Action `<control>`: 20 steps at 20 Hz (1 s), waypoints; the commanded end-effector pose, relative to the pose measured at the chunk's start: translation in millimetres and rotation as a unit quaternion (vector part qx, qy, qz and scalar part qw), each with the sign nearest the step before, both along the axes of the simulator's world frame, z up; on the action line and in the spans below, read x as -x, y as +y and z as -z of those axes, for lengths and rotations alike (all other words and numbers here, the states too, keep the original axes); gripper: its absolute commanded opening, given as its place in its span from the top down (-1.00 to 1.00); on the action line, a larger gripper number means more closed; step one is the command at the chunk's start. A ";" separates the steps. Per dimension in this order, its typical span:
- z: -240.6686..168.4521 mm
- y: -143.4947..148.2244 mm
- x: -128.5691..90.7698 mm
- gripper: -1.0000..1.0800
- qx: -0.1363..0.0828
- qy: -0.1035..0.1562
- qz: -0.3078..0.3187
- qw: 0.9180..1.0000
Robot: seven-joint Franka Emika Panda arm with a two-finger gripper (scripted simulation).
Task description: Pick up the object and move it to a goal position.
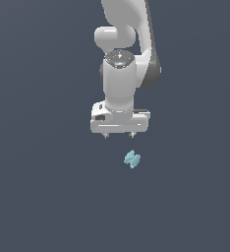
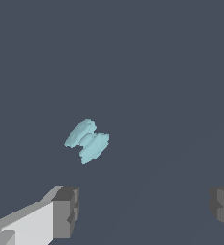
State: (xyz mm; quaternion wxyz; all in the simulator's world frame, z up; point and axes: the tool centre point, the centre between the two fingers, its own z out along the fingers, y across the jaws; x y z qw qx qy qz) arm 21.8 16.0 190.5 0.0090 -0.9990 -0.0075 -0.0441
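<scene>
1. Arm: one white Franka Panda arm (image 1: 121, 64), seen in the exterior view coming down from the top edge of the frame. Grey joint sections show along its side. A round wrist cap faces the camera.

2. Gripper (image 1: 119, 135): white, box-shaped hand at the lower end of the arm, pointing down. Two short fingertips protrude from its underside, set well apart. In the wrist view the gripper (image 2: 145, 210) shows one finger (image 2: 66, 211) with a white body and grey pad, and a second grey pad at the opposite edge of the frame. The gap between them is wide, and nothing sits in it. Fingers spread wide, holding nothing.

3. Object (image 1: 132, 158): a tiny pale cyan piece, lumpy, with knobbly edges, much smaller than the gripper. In the exterior view it lies below the gripper, slightly toward the exterior view's right, clear of both fingertips and not touching them. In the wrist view the object (image 2: 87, 140) appears as two elongated lobes joined by a narrower middle, lying aslant. It sits ahead of the fingers, nearer to the white-bodied one, and apart from both.

4. Ground (image 1: 48, 197): a plain, uniform dark blue-grey surface filling both views. The object rests on it.
</scene>
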 end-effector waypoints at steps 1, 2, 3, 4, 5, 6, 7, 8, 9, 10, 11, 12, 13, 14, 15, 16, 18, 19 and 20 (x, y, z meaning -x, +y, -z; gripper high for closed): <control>0.0 0.0 0.0 -0.92 0.000 0.000 0.000 1.000; 0.2 0.7 0.0 -0.92 0.000 0.000 0.000 1.000; 0.8 2.4 0.2 -0.92 0.000 0.001 -0.001 1.000; 1.8 5.4 0.4 -0.92 -0.001 0.003 -0.002 1.000; 3.1 9.5 0.7 -0.92 -0.001 0.006 -0.003 1.000; 4.6 14.5 1.1 -0.92 -0.002 0.009 -0.005 1.000; 6.0 18.8 1.6 -0.92 -0.002 0.011 -0.006 1.000; 6.8 21.8 2.0 -0.92 -0.002 0.013 -0.006 1.000; 7.3 23.6 2.2 -0.92 -0.003 0.014 -0.006 1.000; 7.3 24.3 2.4 -0.92 -0.003 0.014 -0.006 1.000; 7.3 24.2 2.4 -0.92 -0.003 0.014 -0.006 1.000; 7.1 23.6 2.3 -0.92 -0.003 0.014 -0.006 1.000; 7.2 23.2 2.2 -0.92 -0.003 0.014 -0.007 1.000; 7.6 23.2 1.9 -0.92 -0.002 0.014 -0.009 1.000; 8.2 23.5 1.7 -0.92 -0.002 0.014 -0.012 1.000; 9.1 24.1 1.3 -0.92 -0.001 0.014 -0.016 1.000; 11.2 25.3 0.4 -0.92 0.000 0.015 -0.026 1.000; 12.5 25.9 -0.1 -0.92 0.001 0.015 -0.032 0.999; 14.0 26.6 -0.7 -0.92 0.002 0.016 -0.039 0.999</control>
